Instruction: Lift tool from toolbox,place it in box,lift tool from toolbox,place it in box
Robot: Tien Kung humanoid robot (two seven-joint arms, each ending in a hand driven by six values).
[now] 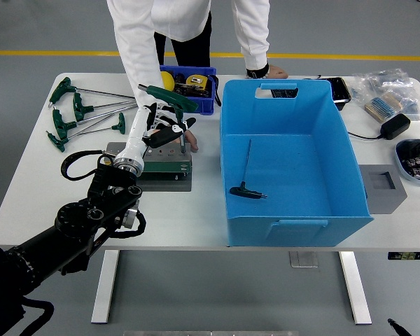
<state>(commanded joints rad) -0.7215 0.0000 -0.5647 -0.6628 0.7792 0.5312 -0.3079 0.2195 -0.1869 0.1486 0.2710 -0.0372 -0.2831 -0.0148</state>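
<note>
Bright even overhead light, soft shadows (barely any), sharp, no glare

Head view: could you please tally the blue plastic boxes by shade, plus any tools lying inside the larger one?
Large light-blue plastic crate: 1
Small dark-blue plastic bin: 1
Black T-handle hex key in the crate: 1
Total: 3

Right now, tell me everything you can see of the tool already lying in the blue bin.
The T-handle hex key lies flat on the floor of the blue bin, left of centre. Its thin dark metal shaft points toward the far wall, and its black crossbar handle lies nearest the camera. Nothing but the bin floor touches it; no hand is near.
</note>
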